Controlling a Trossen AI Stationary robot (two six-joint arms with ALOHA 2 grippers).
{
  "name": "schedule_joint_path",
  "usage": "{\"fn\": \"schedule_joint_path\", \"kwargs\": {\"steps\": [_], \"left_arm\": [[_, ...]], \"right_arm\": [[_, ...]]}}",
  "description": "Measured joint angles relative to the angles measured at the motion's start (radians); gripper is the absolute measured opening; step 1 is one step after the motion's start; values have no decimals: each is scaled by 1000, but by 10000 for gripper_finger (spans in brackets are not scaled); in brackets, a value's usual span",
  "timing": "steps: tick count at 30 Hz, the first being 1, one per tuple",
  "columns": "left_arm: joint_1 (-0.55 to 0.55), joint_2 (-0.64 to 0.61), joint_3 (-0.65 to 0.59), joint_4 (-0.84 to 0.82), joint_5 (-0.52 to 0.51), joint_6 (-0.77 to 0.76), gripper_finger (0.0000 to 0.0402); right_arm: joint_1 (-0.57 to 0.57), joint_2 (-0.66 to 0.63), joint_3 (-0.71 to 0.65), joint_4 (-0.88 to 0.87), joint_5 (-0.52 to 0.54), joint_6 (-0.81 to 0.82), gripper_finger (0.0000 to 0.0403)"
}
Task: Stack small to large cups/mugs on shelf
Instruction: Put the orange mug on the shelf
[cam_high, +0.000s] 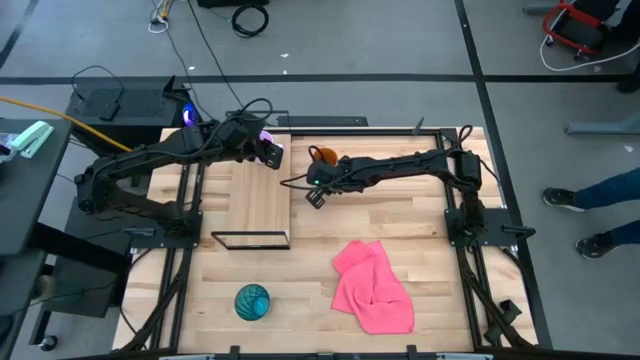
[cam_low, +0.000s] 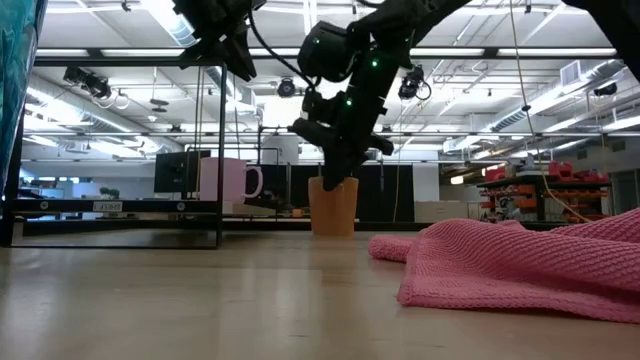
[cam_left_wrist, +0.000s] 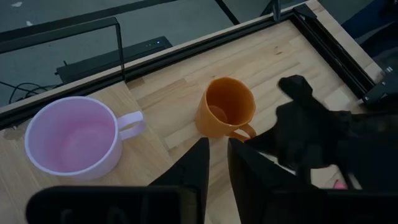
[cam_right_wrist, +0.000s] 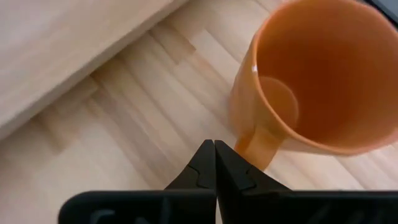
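While the right gripper (cam_right_wrist: 214, 163) hangs closed beside the orange mug (cam_right_wrist: 314, 81), the left gripper (cam_left_wrist: 214, 163) hovers slightly parted.

From overhead I can barely see the purple mug (cam_left_wrist: 73, 138); the left arm (cam_high: 150, 165) covers that end of the shelf (cam_high: 262, 205). The right arm (cam_high: 400, 165) hides part of the orange mug (cam_high: 322, 155) there. My right wrist camera cuts that mug's rim off at the frame edge. At table height the teal cup (cam_low: 15, 100) is just a cropped sliver, and the cloth (cam_low: 520, 260) runs out of frame.
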Motion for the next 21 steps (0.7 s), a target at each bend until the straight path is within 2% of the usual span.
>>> {"fn": "schedule_joint_path", "kwargs": {"steps": [21], "left_arm": [[0,0,0,0,0,-1,64]], "right_arm": [[-59,0,-1,-126,37,26,0]]}}
